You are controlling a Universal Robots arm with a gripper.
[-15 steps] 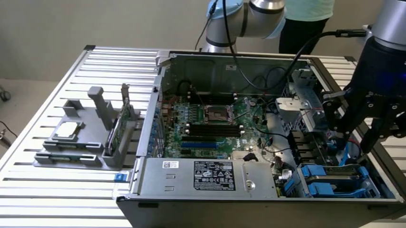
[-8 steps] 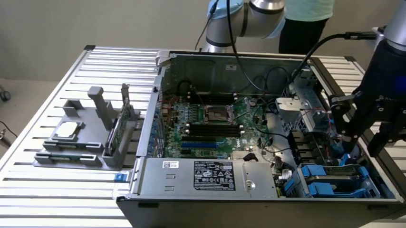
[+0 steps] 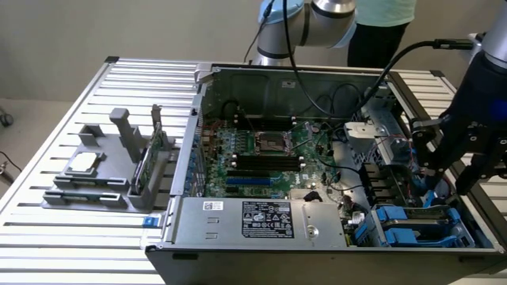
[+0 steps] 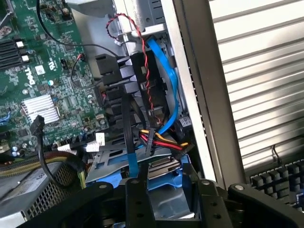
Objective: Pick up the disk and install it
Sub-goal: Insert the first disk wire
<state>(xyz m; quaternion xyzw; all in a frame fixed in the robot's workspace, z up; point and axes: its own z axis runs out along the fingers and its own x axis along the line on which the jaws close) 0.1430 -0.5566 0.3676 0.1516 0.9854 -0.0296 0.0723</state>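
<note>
Gripper point(image 3: 450, 181) is hovering low over the drive bay point(image 3: 412, 221), in the corner of the computer case point(image 3: 277, 68) at the exterior view's right. Arm is reaching down from that side.

Disk point(image 4: 159, 183): the wrist view is showing a grey piece with a blue rail right at the tip of the gripper point(image 4: 168, 199), down at the bay. Reading that as the disk. Cannot tell whether the gripper is clamping it, resting against it or standing loose of it.

Around it: a blue cable point(image 4: 166, 71) is running down along the case wall. A black plug with red, yellow and black wires point(image 4: 148, 140) is hanging just above the grey piece; it looks apart from it, not mated.

At the exterior view's left, a grey holder point(image 3: 87, 190) is sitting on the slatted table point(image 3: 47, 237), carrying a small square chip point(image 3: 83, 163) and an upright green card point(image 3: 146, 160). Motherboard point(image 3: 262, 148) and power supply point(image 3: 262, 217) are lying open to view. A person point(image 3: 380, 24) is standing behind the table.

Progress, as a judgement: pickup looks done, since the disk is sitting at the bay and well apart from the holder. The install is looking late-stage but not confirmed. Whether the disk is fully seated is hidden behind the gripper body. The plug appears unconnected.
</note>
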